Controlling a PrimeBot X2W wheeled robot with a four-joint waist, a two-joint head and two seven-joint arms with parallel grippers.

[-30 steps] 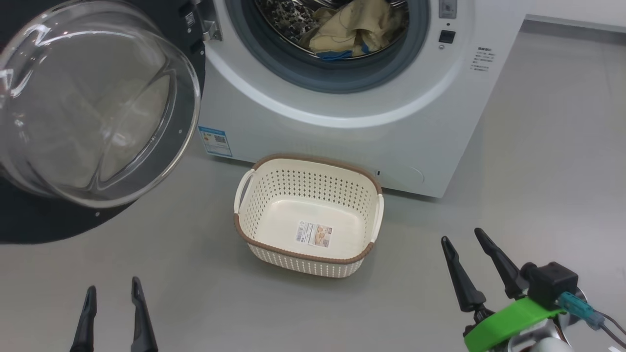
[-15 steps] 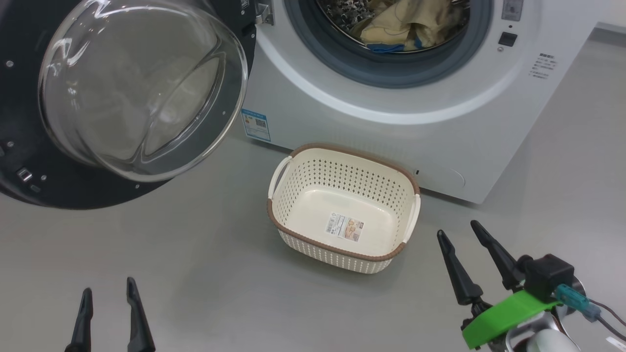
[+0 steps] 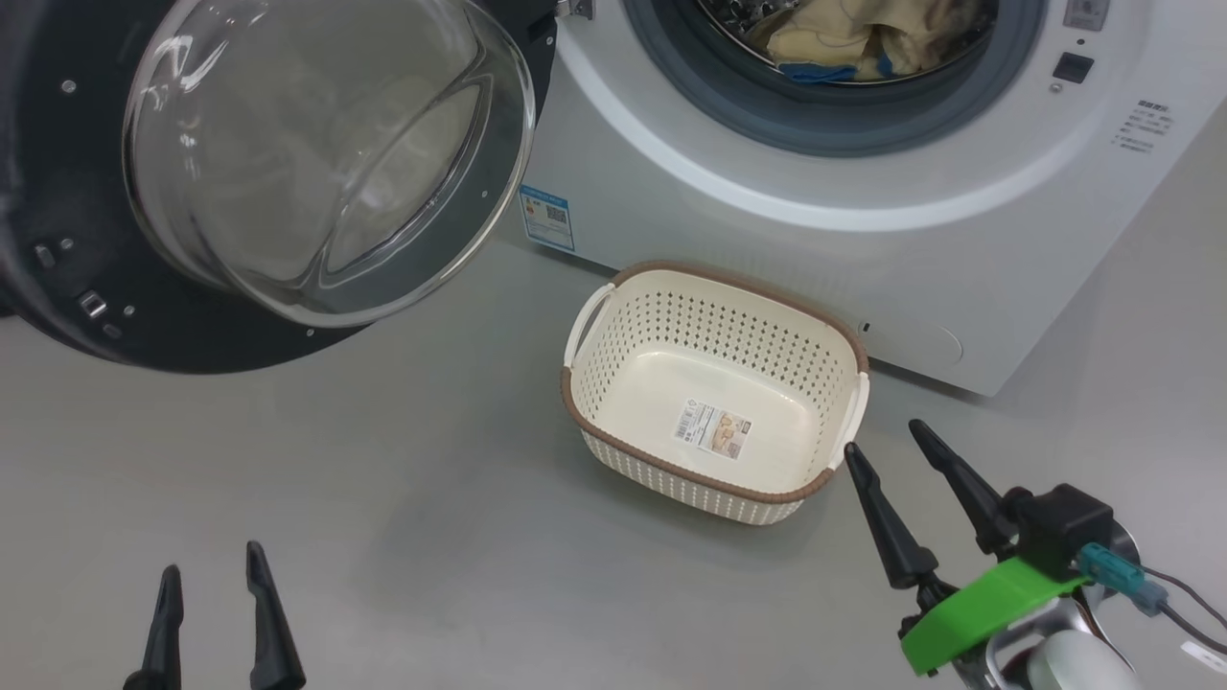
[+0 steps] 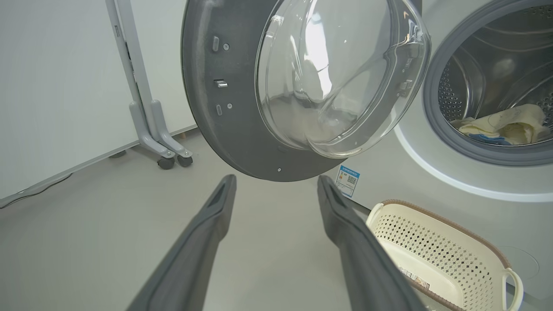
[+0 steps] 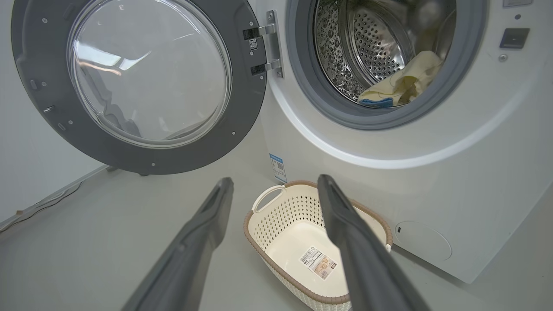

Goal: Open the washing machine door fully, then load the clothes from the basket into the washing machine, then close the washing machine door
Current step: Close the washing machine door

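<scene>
The washing machine [image 3: 767, 230] stands with its door [image 3: 316, 163] swung wide open to the left, glass bowl bulging out of the black ring. Pale yellow clothes [image 3: 863, 38] and a blue piece lie inside the steel drum [image 5: 371, 47]. The cream basket [image 3: 709, 335] sits on the floor before the washer, holding nothing but its label sticker. My left gripper [image 3: 213, 559] is open, low on the left, well short of the door [image 4: 328, 77]. Just right of the basket's near corner, my right gripper [image 3: 882, 436] is open too, pointing at the basket [image 5: 281, 216] and the clothes [image 5: 406, 82].
Grey floor [image 3: 383, 479] spreads between me and the washer. A grey stand on castors [image 4: 151, 125] rises by the white wall left of the door. A thin cable [image 4: 34, 190] runs along the wall's foot.
The head camera has turned, so door, washer and basket sit further right in the picture. The right gripper has edged slightly up the picture. Both grippers stay open.
</scene>
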